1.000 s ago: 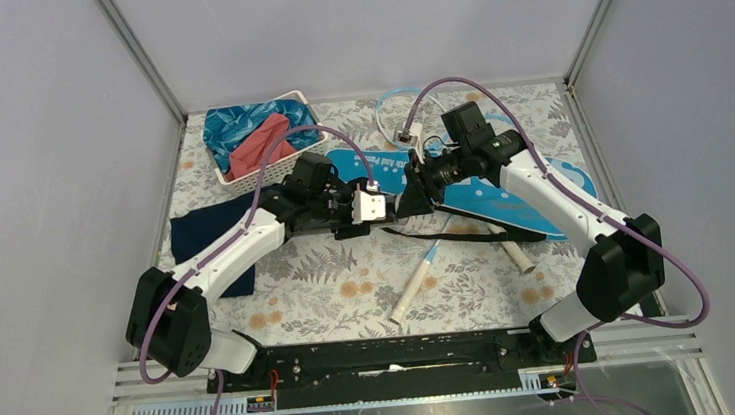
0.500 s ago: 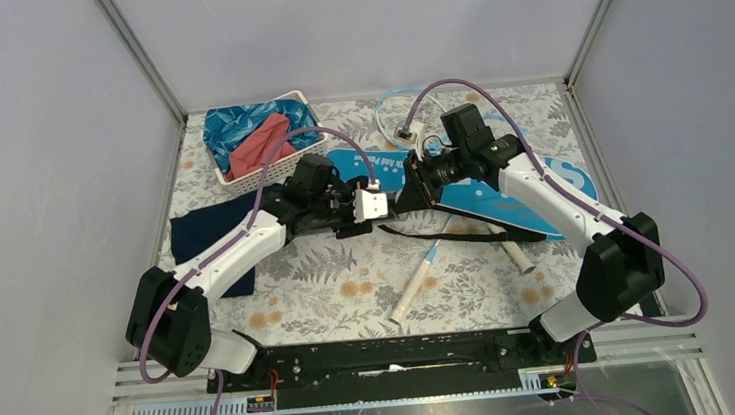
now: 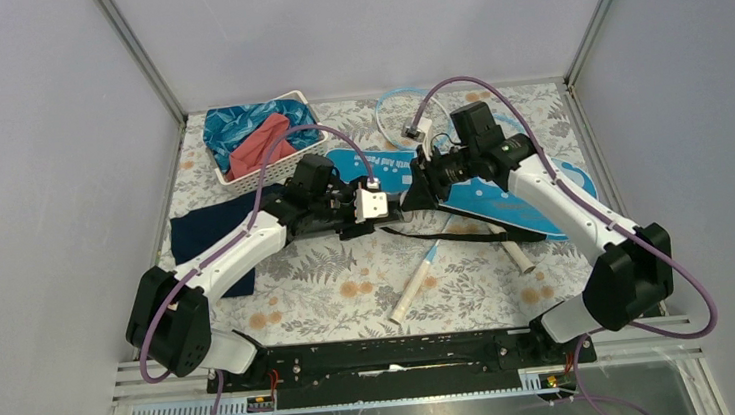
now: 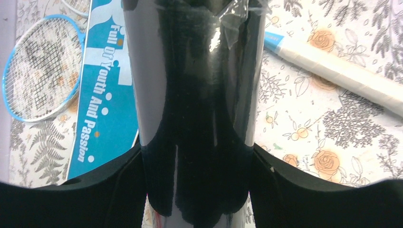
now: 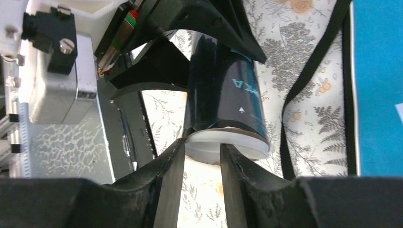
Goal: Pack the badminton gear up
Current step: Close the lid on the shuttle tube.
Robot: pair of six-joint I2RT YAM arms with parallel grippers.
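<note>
Black tube [image 4: 199, 118], held above the middle of the worktop [image 3: 332, 301], is clamped between the left gripper's [image 4: 196, 148] fingers. The right gripper [image 5: 202, 159], fingers narrowly parted, meets its white end cap [image 5: 237, 141]; whether it grips cannot be told. The blue bag [image 3: 489, 202] lies toward the far right corner, a racket handle [image 3: 411, 292] toward the near edge.
</note>
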